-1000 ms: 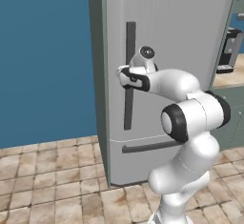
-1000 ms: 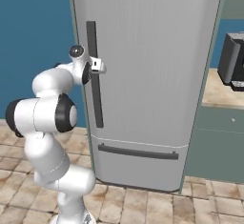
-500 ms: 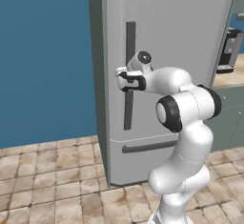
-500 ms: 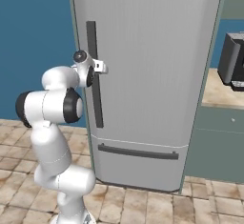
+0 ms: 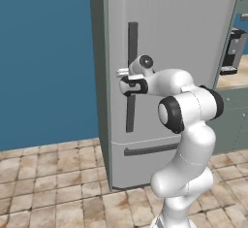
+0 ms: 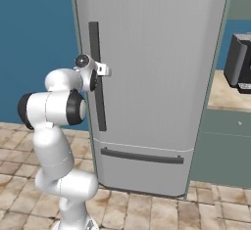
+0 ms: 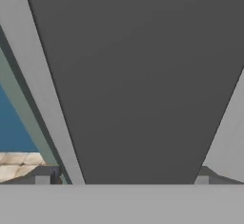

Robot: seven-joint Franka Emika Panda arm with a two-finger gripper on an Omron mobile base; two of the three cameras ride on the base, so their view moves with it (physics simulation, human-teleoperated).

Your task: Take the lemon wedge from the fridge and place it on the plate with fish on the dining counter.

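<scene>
The fridge (image 5: 184,38) (image 6: 157,53) stands with its light-grey door shut. The lemon wedge is hidden behind that door. My gripper (image 5: 127,79) (image 6: 100,72) is at the long dark vertical handle (image 5: 131,42) (image 6: 94,38), about halfway down it. In the hand view the dark handle (image 7: 133,75) runs between my two fingertips (image 7: 43,176), and the gripper (image 7: 122,178) is open with a finger on each side of the bar. The plate with fish and the dining counter are out of view.
A horizontal dark handle (image 5: 150,149) (image 6: 142,155) marks the lower drawer. A blue wall (image 5: 43,52) is left of the fridge. To the right, a counter holds a dark appliance (image 6: 238,60). Brown tiled floor (image 5: 53,173) lies in front.
The hand has moved in toward the handle, so the bar now sits between the fingers. The elbow has swung up and nearer the door. The jaws have stayed open.
</scene>
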